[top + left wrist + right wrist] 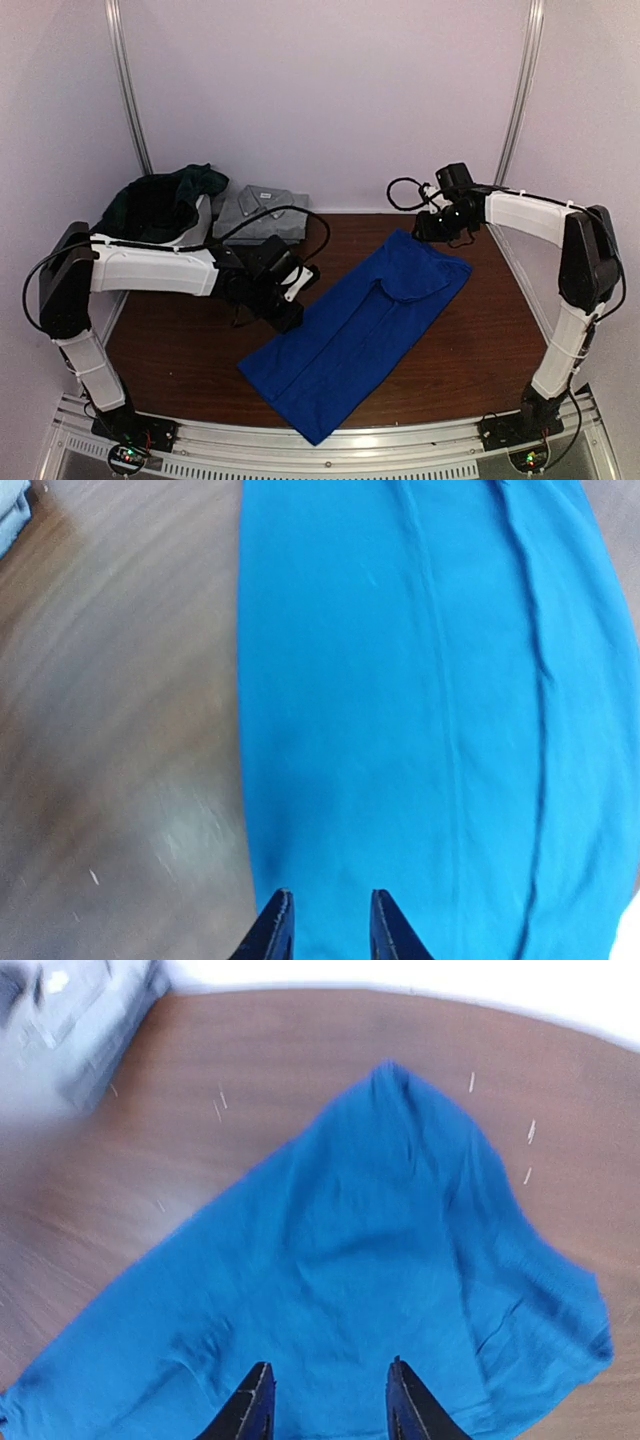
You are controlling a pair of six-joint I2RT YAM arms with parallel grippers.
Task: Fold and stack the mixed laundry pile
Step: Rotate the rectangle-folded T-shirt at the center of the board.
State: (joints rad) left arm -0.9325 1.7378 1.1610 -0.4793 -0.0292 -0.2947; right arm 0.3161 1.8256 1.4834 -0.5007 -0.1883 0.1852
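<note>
The blue shirt [358,325] lies flat in a long strip, slanting across the table [470,340] between the arms. The left claw [328,915] hovers over its left edge, slightly open and holding nothing. The right claw [325,1390] hangs above the far end, wider open and also empty. Turning the strip straight looks next (pinch every layer at the corners, or the strip may splay). More laundry [160,200] sits in the basket [205,218], far left.
</note>
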